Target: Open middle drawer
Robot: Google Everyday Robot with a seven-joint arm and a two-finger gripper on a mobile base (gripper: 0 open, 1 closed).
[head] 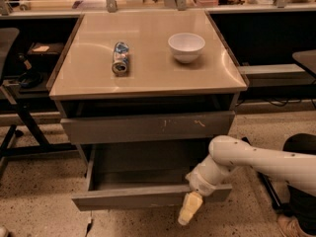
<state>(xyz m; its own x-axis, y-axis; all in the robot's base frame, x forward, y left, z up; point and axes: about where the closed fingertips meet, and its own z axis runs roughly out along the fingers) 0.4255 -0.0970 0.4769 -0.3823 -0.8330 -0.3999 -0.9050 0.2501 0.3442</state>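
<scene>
**A:** What is looming over the end effector (189, 209)?

**B:** The surface (158, 78) is spreading above and behind it. Just above it, a scratched drawer front (148, 127) is sitting partly open.

**A:** And the middle drawer (128, 198)?

**B:** It is standing pulled well out. Its front is touching the end effector, and its tray is lying just behind.

**A:** Is the end effector clamping that front?

**B:** I cannot tell whether it is spread or pressed together. It is hanging over one end of the front, pointing floorward.

**A:** Anything smaller?

**B:** A white bowl (186, 46) and a tipped can (120, 58) are resting high above it, well apart.

**A:** Which step is this?

**B:** I am seeing no pull under way. The next move is asking for a move left along the drawer front, without nudging the front back in.
</scene>
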